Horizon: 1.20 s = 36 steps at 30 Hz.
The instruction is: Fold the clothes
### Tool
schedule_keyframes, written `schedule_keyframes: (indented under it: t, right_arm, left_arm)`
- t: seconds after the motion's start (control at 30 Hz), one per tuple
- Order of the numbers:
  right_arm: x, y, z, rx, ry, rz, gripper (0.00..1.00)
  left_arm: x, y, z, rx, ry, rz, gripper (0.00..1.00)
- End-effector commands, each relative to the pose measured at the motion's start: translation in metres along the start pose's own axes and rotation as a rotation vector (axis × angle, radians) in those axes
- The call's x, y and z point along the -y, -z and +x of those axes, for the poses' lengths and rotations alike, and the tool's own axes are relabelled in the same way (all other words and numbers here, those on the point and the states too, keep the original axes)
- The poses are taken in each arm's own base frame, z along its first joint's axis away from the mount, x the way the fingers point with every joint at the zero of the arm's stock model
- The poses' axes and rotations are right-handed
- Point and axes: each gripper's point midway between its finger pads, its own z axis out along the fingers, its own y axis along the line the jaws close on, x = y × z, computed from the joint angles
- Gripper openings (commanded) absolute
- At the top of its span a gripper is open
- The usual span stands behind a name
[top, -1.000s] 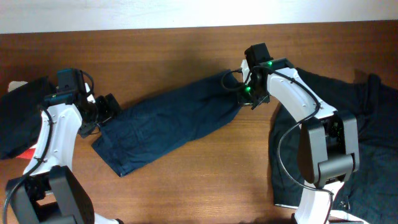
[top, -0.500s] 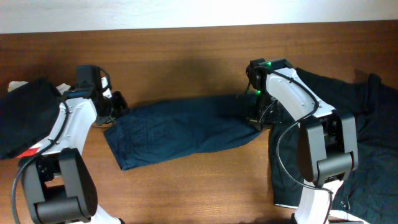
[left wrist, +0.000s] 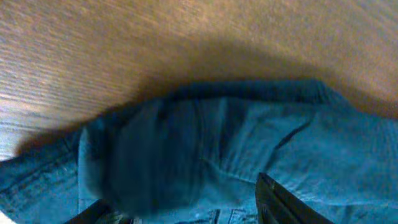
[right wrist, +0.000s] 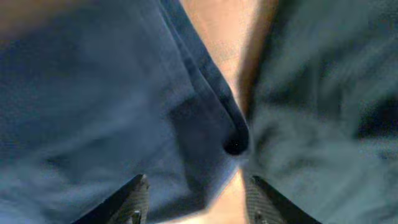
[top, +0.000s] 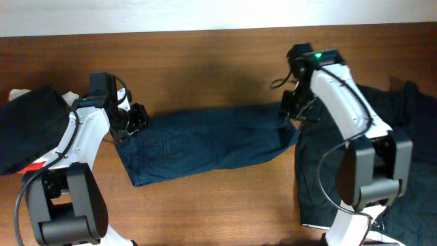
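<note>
1 navy shorts (top: 205, 145), 2 dark heaps (top: 390, 130) (top: 27, 126)

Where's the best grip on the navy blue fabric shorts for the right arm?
On the navy blue fabric shorts, take the thick hemmed edge at the right end, coming down from above, fingers across the hem. The cloth lies flat on the wooden table, so likely only that edge offers a lip. Stay clear of the near-black garment beside it.
</note>
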Motion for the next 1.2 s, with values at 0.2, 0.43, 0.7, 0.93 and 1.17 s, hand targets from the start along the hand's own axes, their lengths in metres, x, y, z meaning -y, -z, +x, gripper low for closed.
schedule_keyframes:
  t: [0.2, 0.43, 0.7, 0.93, 1.17]
  right_arm:
    - [-0.033, 0.003, -0.008, -0.025, 0.041, -0.224, 0.48]
    - [-0.032, -0.037, 0.005, -0.127, 0.010, -0.189, 0.48]
    - [-0.029, -0.079, 0.005, -0.112, -0.074, -0.199, 0.46]
    - [-0.035, -0.103, -0.015, -0.003, -0.121, -0.250, 0.33]
    - [-0.044, -0.079, -0.047, 0.092, -0.110, -0.306, 0.04]
  left_arm:
    - [-0.004, 0.002, -0.010, 0.023, 0.036, 0.023, 0.01]
    - [0.010, 0.026, -0.026, 0.040, 0.059, 0.137, 0.00]
    - [0.010, 0.026, -0.023, 0.026, 0.063, 0.140, 0.01]
    - [0.010, 0.026, -0.023, 0.026, 0.063, 0.139, 0.01]
    - [0.010, 0.026, -0.024, 0.030, 0.053, 0.140, 0.00]
